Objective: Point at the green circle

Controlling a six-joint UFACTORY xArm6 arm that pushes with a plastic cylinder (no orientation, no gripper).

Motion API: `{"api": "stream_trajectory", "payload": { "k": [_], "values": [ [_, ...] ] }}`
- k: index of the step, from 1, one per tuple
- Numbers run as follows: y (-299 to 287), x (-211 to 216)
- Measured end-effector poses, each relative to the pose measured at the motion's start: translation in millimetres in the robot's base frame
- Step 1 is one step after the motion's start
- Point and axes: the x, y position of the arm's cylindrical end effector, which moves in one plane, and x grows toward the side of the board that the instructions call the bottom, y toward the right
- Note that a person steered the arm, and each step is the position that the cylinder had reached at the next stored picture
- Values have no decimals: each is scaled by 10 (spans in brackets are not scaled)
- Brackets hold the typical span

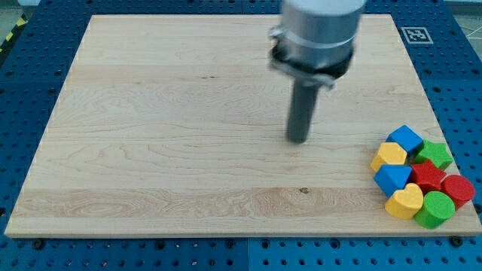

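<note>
The green circle [434,209] is a green cylinder at the bottom right corner of the wooden board [166,128], at the lower edge of a tight cluster of blocks. My tip [298,140] is moving low over the board right of centre, well to the left of and above the cluster, touching no block. Around the green circle lie a yellow heart [405,202] on its left, a red circle [457,189] on its upper right and a red star [428,177] above it.
The cluster also holds a blue cube [407,139], a green star [434,154], a yellow block [391,156] and a blue block [393,179]. A fiducial marker [415,34] sits beyond the board's top right corner. A blue perforated table surrounds the board.
</note>
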Motion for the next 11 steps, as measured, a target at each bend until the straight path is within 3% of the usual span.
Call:
{"api": "stream_trajectory", "payload": {
  "k": [2,3,5,10,11],
  "values": [
    [1924,-258],
    [2396,-12],
    [2293,1455],
    [1882,1518],
    [1514,1522]
  ]
}}
